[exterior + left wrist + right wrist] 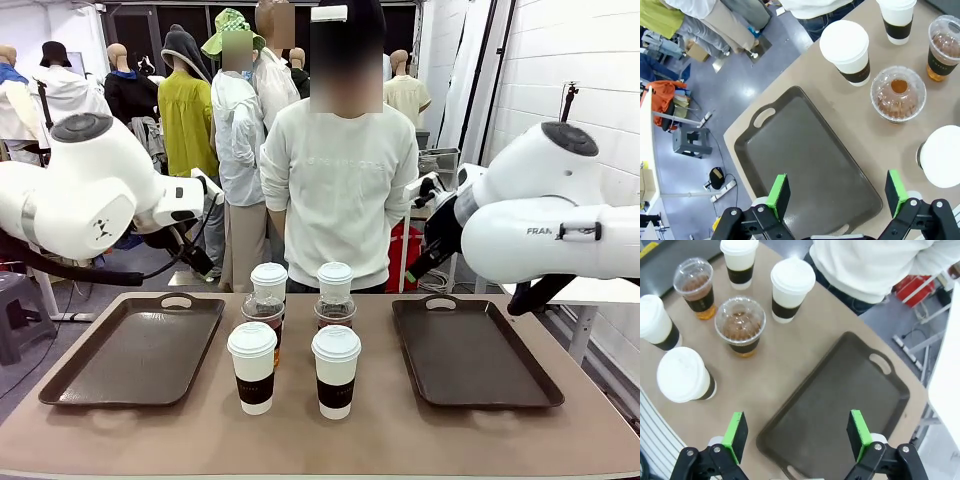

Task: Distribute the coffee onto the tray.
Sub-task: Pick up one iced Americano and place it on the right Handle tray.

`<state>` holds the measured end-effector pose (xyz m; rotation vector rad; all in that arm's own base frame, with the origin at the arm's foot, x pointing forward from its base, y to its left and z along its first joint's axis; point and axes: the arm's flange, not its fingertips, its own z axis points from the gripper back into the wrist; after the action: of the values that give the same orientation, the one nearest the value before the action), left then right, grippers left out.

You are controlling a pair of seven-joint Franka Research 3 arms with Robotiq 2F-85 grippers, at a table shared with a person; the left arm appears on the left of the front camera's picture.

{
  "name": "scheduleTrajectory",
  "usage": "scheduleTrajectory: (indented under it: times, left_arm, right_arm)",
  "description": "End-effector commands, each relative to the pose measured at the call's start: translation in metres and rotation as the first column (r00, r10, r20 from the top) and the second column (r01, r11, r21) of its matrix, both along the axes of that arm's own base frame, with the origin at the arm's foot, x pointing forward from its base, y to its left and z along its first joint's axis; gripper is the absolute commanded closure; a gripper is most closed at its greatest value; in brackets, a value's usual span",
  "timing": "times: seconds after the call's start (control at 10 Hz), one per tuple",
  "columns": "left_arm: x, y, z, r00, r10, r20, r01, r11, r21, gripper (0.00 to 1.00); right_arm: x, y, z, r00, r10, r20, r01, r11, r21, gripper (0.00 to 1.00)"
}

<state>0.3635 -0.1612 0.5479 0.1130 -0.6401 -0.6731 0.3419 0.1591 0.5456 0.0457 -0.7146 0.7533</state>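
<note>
Nearest the wrist cameras, the left hand (837, 194) is spread wide, its green-padded fingers (778, 196) far apart with nothing between them. It hangs above the left tray (805, 155). The right hand (797, 435) is likewise wide open and holds nothing. It hangs over the edge of the right tray (840, 400), where the tray meets the bare counter (785, 365).

Both dark trays lie flat on the counter, one toward each side, each with a handle cutout at its far end. All the coffee stands upright on the counter between the trays, on neither of them. Closest to the robot's side are the front paper cups (252, 365), two side by side, white with dark bands and white lids. Just behind them stand the two clear dome-lidded cups (334, 310), holding amber-brown liquid. Behind those are the back paper cups (268, 274), whose white lids rise above the domes in the front view. At the far side, a person (340, 170) in a white top stands close to the counter.
</note>
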Motion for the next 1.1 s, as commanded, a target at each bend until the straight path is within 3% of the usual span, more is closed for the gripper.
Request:
scheduleTrajectory:
  times: [0.0, 0.3, 0.6, 1.0]
  left_arm:
    - [-0.003, 0.001, 0.005, 1.000, 0.022, -0.005, -0.022, 1.000, -0.004, 0.00]
    - [-0.004, 0.026, 0.019, 0.997, -0.083, 0.000, 0.082, 0.990, -0.116, 0.00]
    - [-0.013, 0.054, 0.035, 0.986, -0.147, 0.077, 0.160, 0.964, -0.213, 0.00]
    - [-0.019, 0.077, 0.038, 0.960, -0.216, 0.177, 0.267, 0.898, -0.349, 0.00]
  right_arm:
    - [0.002, -0.001, -0.001, 0.999, 0.044, -0.007, -0.044, 0.999, -0.020, 0.00]
    - [0.001, -0.021, 0.008, 0.995, 0.101, 0.010, -0.101, 0.993, 0.056, 0.00]
    - [-0.003, -0.053, 0.017, 0.976, 0.206, 0.073, -0.216, 0.959, 0.184, 0.00]
    - [-0.001, -0.076, 0.021, 0.957, 0.247, 0.149, -0.280, 0.919, 0.279, 0.00]
